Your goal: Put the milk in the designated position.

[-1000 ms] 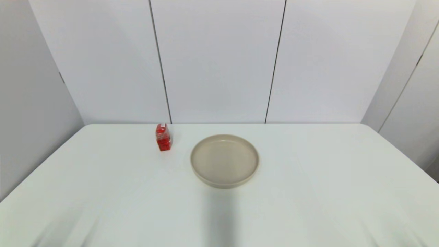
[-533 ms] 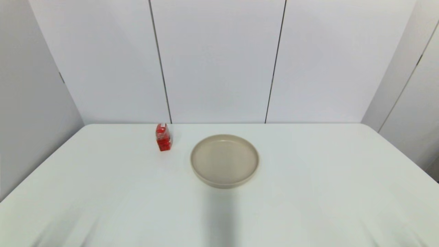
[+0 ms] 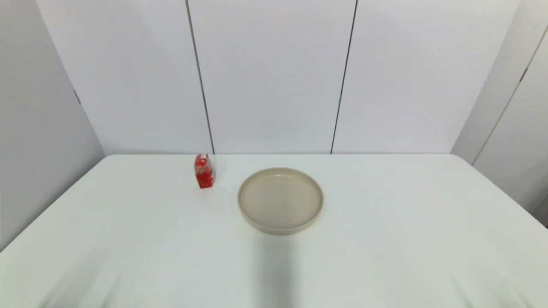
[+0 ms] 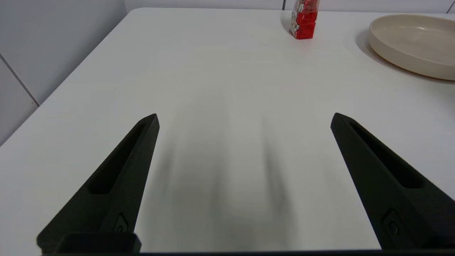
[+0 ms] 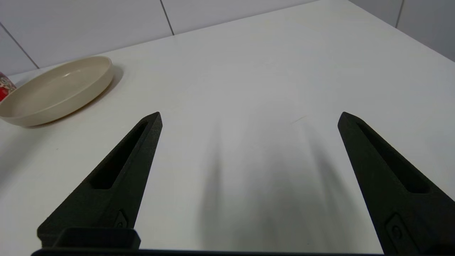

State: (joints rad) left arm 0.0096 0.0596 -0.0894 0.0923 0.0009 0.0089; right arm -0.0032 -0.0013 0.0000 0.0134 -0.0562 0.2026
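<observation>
Milk (image 3: pixel 204 171) stands upright on the tabletop (image 3: pixel 385 239), just left of the plate (image 3: pixel 280 200), apart from it. We hold our left hand (image 4: pixel 244 119) and right hand (image 5: pixel 250 117) spread wide, low above bare tabletop, well short of the plate.

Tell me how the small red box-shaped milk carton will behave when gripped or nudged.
The small red box-shaped milk carton stands upright, taller than its narrow base, so a high push would probably tip it. Its flat sides should suit the open left gripper, though thin card may dent if squeezed hard. It looks light, so likely to slide on the smooth white table.
</observation>
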